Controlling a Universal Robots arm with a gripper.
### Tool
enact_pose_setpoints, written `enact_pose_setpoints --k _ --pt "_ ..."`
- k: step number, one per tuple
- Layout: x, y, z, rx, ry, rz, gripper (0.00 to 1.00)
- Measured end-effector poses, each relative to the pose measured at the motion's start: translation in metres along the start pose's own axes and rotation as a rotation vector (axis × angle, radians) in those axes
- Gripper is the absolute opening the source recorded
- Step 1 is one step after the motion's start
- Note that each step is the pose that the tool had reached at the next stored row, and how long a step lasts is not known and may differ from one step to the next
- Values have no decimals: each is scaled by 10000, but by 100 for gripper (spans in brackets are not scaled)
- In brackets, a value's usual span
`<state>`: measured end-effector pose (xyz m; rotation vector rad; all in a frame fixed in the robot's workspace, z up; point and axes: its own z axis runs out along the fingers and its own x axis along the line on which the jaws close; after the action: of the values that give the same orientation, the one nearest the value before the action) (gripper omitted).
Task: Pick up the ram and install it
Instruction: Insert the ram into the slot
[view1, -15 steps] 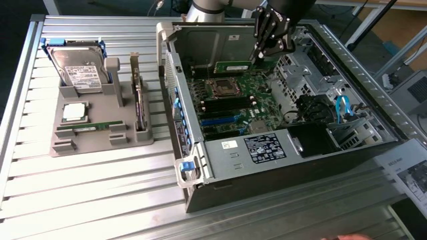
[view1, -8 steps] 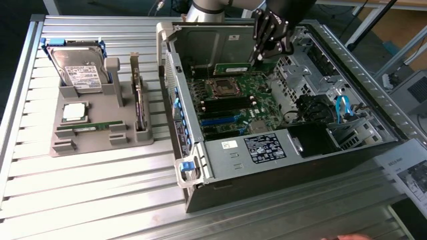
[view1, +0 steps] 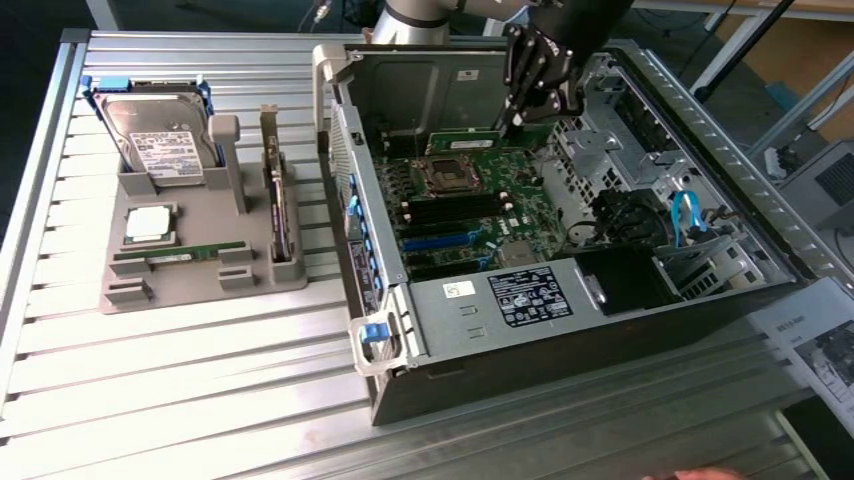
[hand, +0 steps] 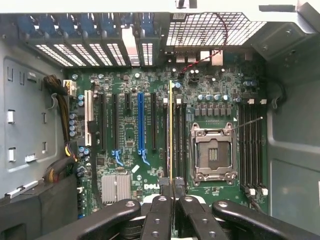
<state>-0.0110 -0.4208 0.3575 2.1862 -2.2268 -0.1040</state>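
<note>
My gripper (view1: 518, 118) hangs inside the open computer case (view1: 387, 350), above the far part of the green motherboard (view1: 467, 215). It is shut on the ram (view1: 467, 130), a thin green stick held on edge. In the wrist view the ram (hand: 171, 130) shows edge-on as a narrow line running out from between the black fingers (hand: 161, 210) of the gripper (hand: 172, 189). It hovers over the black memory slots (hand: 177, 145) just beside the empty processor socket (hand: 214, 152). I cannot tell whether it touches a slot.
On the exterior view's left a grey holder (view1: 200, 290) carries a hard drive (view1: 163, 145), a square silver chip (view1: 150, 224), a dark card (view1: 278, 205) and another green stick (view1: 180, 255). Cables (view1: 687, 215) and a fan fill the case's right side. A hand (view1: 694, 474) shows at the bottom edge.
</note>
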Motion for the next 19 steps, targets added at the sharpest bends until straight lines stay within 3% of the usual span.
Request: enact_pose_setpoints --k 19 --pt "5 -10 157 0 0 0 12"
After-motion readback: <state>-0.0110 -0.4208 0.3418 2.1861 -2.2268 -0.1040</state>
